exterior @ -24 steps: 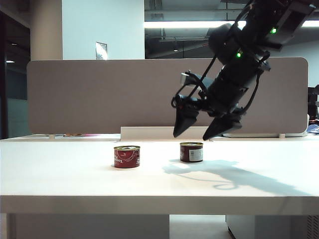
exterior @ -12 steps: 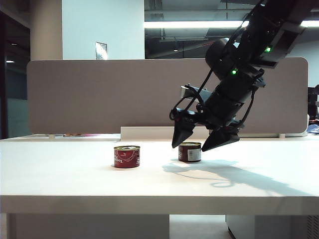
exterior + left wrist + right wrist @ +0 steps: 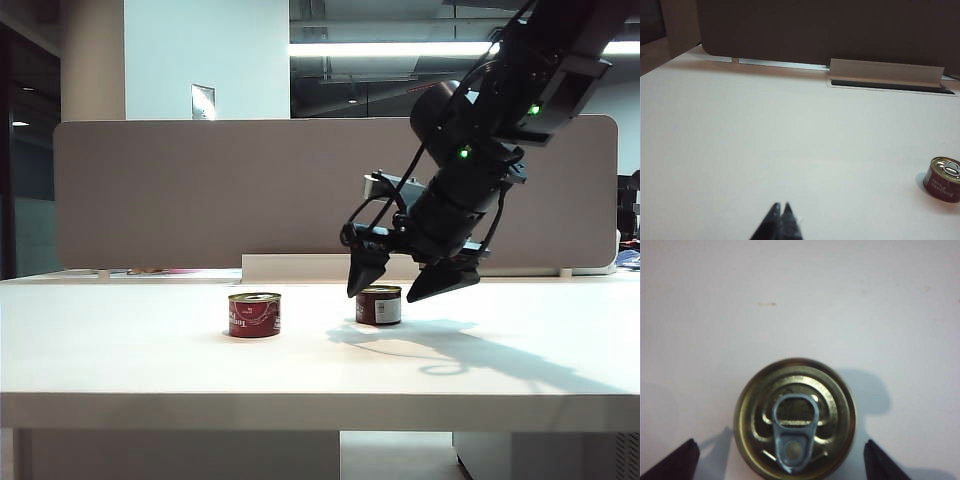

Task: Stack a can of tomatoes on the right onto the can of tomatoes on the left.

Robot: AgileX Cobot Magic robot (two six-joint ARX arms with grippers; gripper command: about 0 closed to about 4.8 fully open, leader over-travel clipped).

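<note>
Two short cans of tomatoes with gold pull-tab lids stand on the white table (image 3: 150,360). The left can (image 3: 254,314) is red-labelled and also shows in the left wrist view (image 3: 943,179). The right can (image 3: 380,306) has my right gripper (image 3: 385,293) hanging open just above it, one black finger on each side of its rim. In the right wrist view the can's lid (image 3: 796,417) lies between the spread fingertips of the right gripper (image 3: 779,442), which do not touch it. My left gripper (image 3: 781,206) is shut and empty, low over bare table far from both cans.
A grey divider panel (image 3: 200,190) runs along the back of the table, with a white cable tray (image 3: 300,267) at its foot. The table's front edge (image 3: 300,408) is close to the camera.
My right gripper has come down and slightly left, from well above the right can to straddling its top. The right can has shifted slightly left; the left can and the left gripper have stayed put.
</note>
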